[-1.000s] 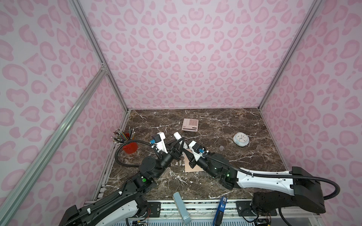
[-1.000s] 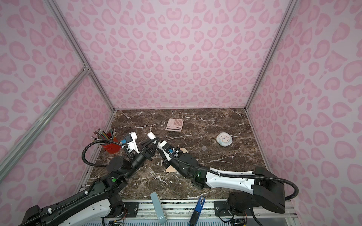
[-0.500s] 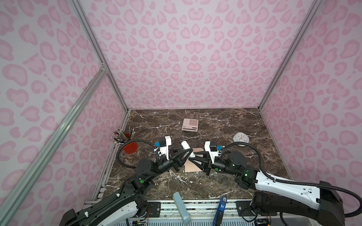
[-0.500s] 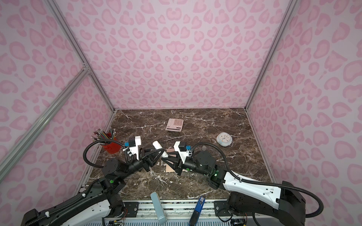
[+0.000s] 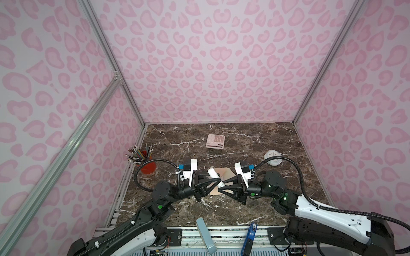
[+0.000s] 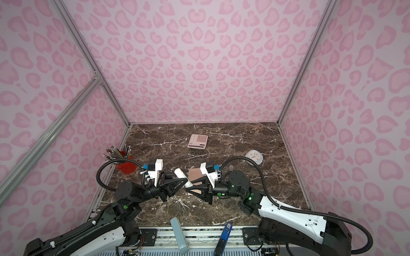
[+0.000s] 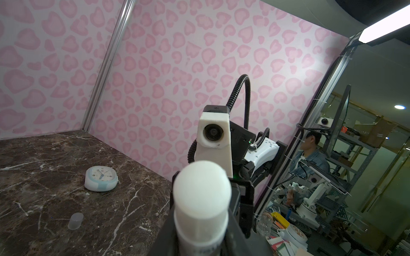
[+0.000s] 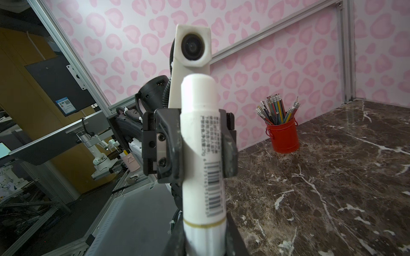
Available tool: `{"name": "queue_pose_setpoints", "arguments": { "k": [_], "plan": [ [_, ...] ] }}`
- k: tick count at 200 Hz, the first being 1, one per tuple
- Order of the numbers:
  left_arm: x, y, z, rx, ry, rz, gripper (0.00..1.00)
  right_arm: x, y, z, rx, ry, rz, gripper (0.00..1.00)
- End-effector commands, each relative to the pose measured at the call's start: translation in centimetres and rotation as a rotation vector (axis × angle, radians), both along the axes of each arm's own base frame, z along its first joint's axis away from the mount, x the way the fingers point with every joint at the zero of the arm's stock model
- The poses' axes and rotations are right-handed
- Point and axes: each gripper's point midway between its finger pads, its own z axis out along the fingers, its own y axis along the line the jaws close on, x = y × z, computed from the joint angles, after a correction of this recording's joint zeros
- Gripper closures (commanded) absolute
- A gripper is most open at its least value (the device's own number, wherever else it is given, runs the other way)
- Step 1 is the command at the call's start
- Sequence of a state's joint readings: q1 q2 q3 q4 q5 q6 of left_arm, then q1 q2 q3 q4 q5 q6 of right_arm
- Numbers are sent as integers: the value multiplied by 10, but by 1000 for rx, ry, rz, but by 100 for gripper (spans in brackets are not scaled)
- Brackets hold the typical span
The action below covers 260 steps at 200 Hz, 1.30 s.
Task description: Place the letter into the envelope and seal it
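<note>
Left fingers (image 8: 229, 153), right fingers (image 7: 244, 199) pinch glue stick (image 8: 203, 144) over envelope (image 5: 225, 175); calculator (image 5: 215, 141) beyond.

The envelope (image 5: 224, 174) is a peach-tan paper rectangle lying flat on the dark marble table (image 5: 244, 141), near the middle of its front half. In both top views it sits nearly square to the table, its length running roughly from front to back. Only its far end (image 6: 195, 175) and a strip of its near edge show, and the middle is covered. Whether the flap is open or folded cannot be told.
</note>
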<state>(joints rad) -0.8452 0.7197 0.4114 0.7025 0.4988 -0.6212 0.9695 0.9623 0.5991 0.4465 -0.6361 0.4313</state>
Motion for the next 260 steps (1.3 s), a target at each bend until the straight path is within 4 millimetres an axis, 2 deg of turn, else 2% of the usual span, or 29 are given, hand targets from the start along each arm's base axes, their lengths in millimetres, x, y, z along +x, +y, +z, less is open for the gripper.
{"name": "queue_pose_setpoints", "arguments": {
  "k": [1, 17, 29, 41, 55, 83, 110, 147, 220, 260],
  "plan": [
    [-13, -6, -18, 73, 29, -85, 96, 5, -4, 26, 80, -30, -27, 85],
    [-9, -6, -18, 71, 34, -67, 96, 7, -4, 23, 70, -35, -45, 78],
    [1, -3, -18, 65, 56, -10, 96, 12, -5, 17, 48, -59, -80, 70],
    [14, 1, -17, 52, 86, 67, 96, 12, -5, 8, -6, -149, -116, 54],
    [33, 8, -16, 39, 149, 173, 96, 11, -4, -5, -57, -279, -165, 41],
    [62, 24, -8, -30, 289, 334, 96, 21, -12, -24, -110, -485, -369, 33],
    [74, 35, 0, -106, 410, 395, 92, 27, -20, -24, -101, -628, -520, 30],
    [79, 36, -1, -135, 539, 400, 90, 41, -23, -6, -53, -693, -656, 25],
    [78, 25, 0, -170, 617, 327, 91, 56, -2, 14, 34, -704, -700, 26],
    [78, 18, -2, -171, 639, 294, 91, 61, 8, 15, 21, -712, -708, 29]
  ]
}}
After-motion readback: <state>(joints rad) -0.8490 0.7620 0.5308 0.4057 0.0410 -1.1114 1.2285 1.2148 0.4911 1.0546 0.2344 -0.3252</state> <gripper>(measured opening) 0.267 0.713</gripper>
